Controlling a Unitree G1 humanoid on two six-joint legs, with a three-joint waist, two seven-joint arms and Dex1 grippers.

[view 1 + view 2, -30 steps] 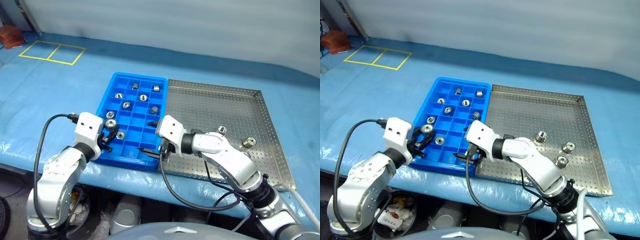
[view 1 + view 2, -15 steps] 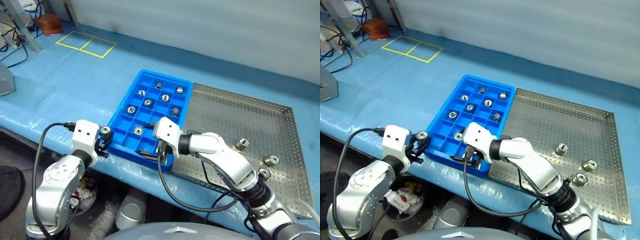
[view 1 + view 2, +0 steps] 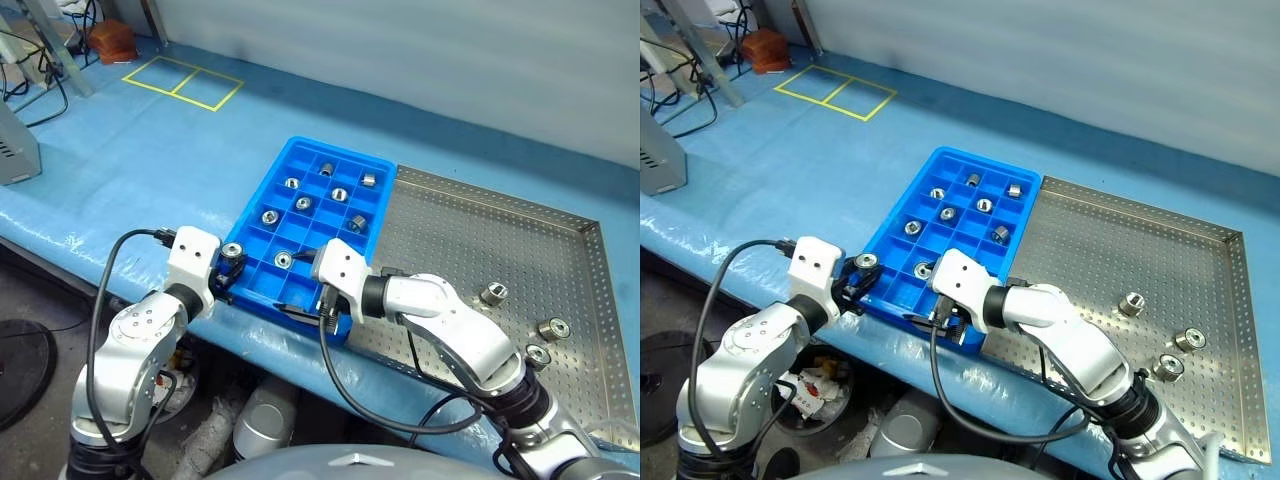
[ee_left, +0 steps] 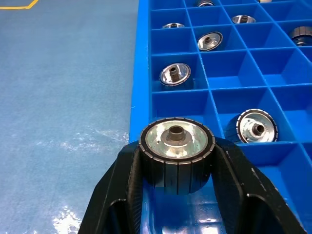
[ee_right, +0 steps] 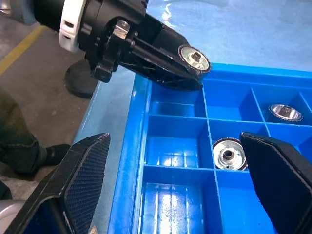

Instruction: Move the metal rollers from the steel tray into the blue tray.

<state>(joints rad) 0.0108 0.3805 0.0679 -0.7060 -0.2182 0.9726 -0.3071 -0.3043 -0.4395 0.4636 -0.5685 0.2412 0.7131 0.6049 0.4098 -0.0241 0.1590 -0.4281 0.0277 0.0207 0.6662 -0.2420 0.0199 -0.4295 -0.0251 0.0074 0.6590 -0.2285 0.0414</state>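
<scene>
Now the left claw (image 4: 176,195) pinches a metal roller (image 4: 176,153).

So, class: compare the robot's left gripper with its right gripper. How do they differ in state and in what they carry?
The left gripper is shut on a metal roller; the right gripper is open and carries nothing. The left gripper sits at the blue tray's near left corner; the right gripper hovers over its near compartments. Both have two black fingers and are at the blue tray's near end.
</scene>
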